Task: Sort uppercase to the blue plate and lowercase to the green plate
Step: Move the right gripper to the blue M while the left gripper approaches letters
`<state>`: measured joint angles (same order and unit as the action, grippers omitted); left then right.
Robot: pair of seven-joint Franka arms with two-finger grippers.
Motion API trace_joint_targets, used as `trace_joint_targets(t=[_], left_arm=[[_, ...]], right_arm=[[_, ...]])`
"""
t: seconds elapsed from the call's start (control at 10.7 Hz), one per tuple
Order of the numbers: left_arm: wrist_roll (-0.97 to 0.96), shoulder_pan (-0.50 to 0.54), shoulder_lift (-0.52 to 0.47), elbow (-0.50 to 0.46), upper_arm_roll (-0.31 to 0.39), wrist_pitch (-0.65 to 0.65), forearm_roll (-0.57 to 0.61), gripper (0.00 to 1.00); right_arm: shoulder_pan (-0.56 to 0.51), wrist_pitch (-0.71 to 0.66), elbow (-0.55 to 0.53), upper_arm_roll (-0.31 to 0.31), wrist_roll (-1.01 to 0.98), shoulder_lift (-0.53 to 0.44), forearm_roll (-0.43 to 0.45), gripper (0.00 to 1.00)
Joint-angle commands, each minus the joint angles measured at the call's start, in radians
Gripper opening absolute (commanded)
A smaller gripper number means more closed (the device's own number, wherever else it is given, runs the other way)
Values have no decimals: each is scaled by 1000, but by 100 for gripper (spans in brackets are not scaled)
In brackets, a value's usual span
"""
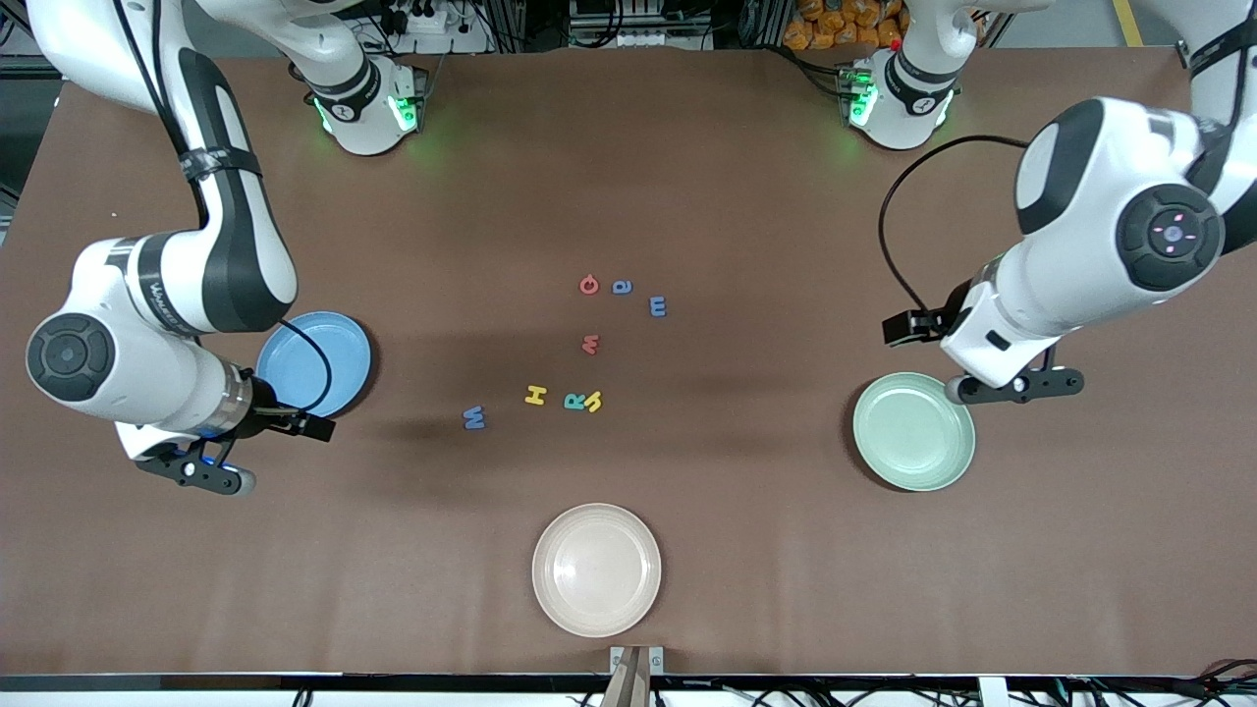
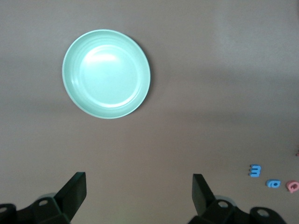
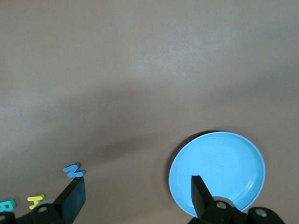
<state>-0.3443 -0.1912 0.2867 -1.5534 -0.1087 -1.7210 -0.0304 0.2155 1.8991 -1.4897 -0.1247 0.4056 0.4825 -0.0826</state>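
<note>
The cream plate (image 1: pixel 596 570) lay nearest the camera. Farther than it, the eight foam letters (image 1: pixel 574 401) sat scattered at mid-worktop (image 1: pixel 628 196), on no plate. The right claw (image 3: pixel 135 198) hung released over the blue plate (image 1: pixel 339 344)'s edge; the left claw (image 2: pixel 139 196) hung released near the green plate (image 1: pixel 913 437).

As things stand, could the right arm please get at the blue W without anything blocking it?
Probably yes: the blue W lies alone on bare table toward the right arm's end, and the right gripper hangs with jaws open.
</note>
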Motion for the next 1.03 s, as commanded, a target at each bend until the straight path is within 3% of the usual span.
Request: trace_joint_targets(t=[0.0, 0.19, 0.56, 0.94], left_arm=[[14, -34, -52, -144, 15, -135, -11, 100], [13, -45, -41, -183, 15, -195, -13, 100], [-76, -132, -18, -183, 14, -203, -22, 100], [-99, -142, 8, -182, 7, -226, -20, 100]], right_arm=[[2, 27, 17, -1, 93, 22, -80, 100], [25, 49, 17, -1, 117, 50, -109, 100], [38, 100, 16, 23, 229, 94, -109, 100], [62, 159, 16, 23, 338, 134, -108, 100]])
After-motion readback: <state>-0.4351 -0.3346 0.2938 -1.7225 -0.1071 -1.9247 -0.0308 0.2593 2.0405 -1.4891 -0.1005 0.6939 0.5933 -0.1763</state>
